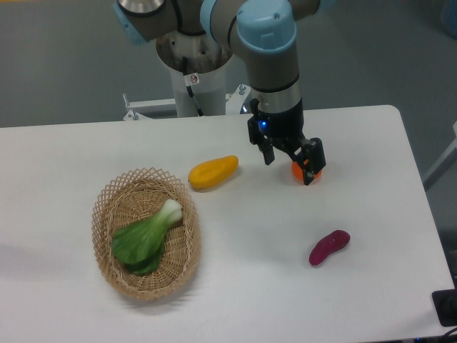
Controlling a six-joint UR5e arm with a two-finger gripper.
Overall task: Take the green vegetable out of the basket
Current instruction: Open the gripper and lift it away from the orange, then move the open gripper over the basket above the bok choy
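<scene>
Bok choy [146, 239] lies slantwise in the wicker basket [107, 268] at the left of the surface [64, 164], white stalk end up toward the far rim and leaves spread toward the near left, so the stalk looks like the firmer place to take it. My fingers [287, 161] are spread apart and hold nothing, hanging well to the right of the basket beyond the yellow fruit [213, 172], just in front of an orange object [298, 170], with the purple vegetable [329, 246] nearer the camera. Judgement: the pick is not begun; I need to cross left over the yellow fruit and come down inside the rim.
</scene>
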